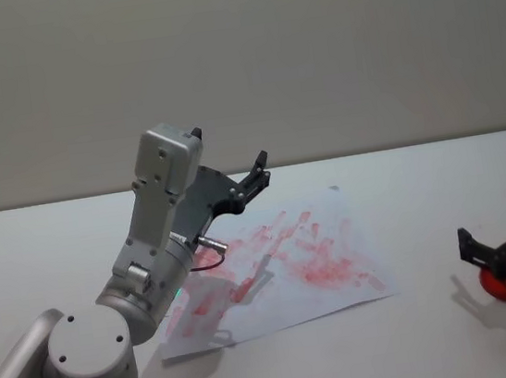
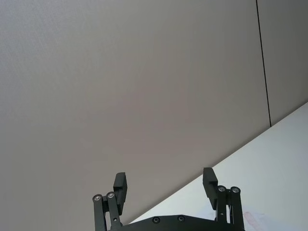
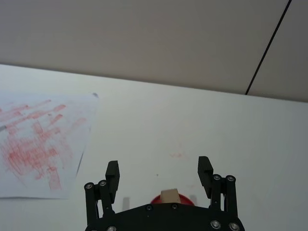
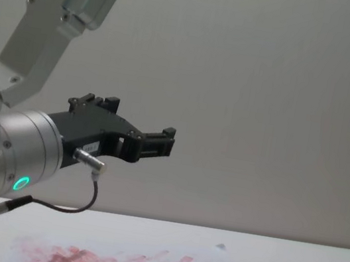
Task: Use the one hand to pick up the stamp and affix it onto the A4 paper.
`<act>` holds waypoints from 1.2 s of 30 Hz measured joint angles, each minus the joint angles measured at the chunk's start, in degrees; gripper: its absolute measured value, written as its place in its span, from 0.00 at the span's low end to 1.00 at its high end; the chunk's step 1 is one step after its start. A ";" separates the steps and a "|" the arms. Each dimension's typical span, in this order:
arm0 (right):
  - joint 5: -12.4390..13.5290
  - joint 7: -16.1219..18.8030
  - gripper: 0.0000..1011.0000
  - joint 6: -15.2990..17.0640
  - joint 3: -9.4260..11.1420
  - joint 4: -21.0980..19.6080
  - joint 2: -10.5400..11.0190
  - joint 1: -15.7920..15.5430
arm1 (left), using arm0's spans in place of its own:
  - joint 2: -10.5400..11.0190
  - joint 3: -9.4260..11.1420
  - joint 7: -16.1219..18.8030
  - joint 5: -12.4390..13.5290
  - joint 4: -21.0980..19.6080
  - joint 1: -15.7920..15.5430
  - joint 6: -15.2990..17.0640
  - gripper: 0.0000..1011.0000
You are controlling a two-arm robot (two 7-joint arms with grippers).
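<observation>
Black two-fingered right gripper (image 3: 159, 167), fingers apart, over small tan wooden stamp (image 3: 170, 195)
Stamp sits on red pad (image 1: 501, 287); ink-smeared white A4 paper (image 1: 291, 268) lies apart; left gripper (image 2: 165, 179) raised, fingers spread.

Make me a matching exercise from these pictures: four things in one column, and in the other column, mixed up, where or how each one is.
Column one:
1. stamp
2. A4 paper
3. left gripper
4. right gripper

Column two:
A. raised in the air, open
B. flat on the white table, smeared with red ink
C. sitting on a red pad
D. low at the table's right side, open, over the pad

Pairs: 1-C, 2-B, 3-A, 4-D.
</observation>
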 joint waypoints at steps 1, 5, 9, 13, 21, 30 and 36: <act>-0.01 -0.11 0.99 0.42 0.01 0.00 0.01 -0.08 | 0.00 0.00 0.00 0.00 0.00 0.00 0.00 0.99; -0.07 -0.64 0.99 2.35 0.11 0.01 0.04 -0.52 | 0.00 0.00 0.00 0.00 0.00 0.00 0.00 0.99; -0.18 -1.27 0.99 4.13 0.22 0.05 0.03 -1.05 | 0.00 0.00 0.00 0.00 0.00 0.00 0.00 0.99; -0.30 -1.63 0.99 5.21 0.30 0.14 -0.02 -1.38 | 0.01 0.00 0.00 0.00 0.00 0.00 0.00 0.99; -0.78 -1.91 0.99 6.69 0.47 0.54 -0.25 -1.62 | 0.01 0.00 0.00 0.00 0.00 0.00 0.00 0.99; -1.16 -1.99 0.85 7.66 0.54 0.84 -0.45 -1.67 | 0.01 0.00 0.00 0.00 0.00 0.00 0.00 0.99; -1.31 -2.02 0.67 8.00 0.59 0.94 -0.52 -1.71 | 0.00 0.00 0.00 0.00 0.00 0.00 0.00 0.99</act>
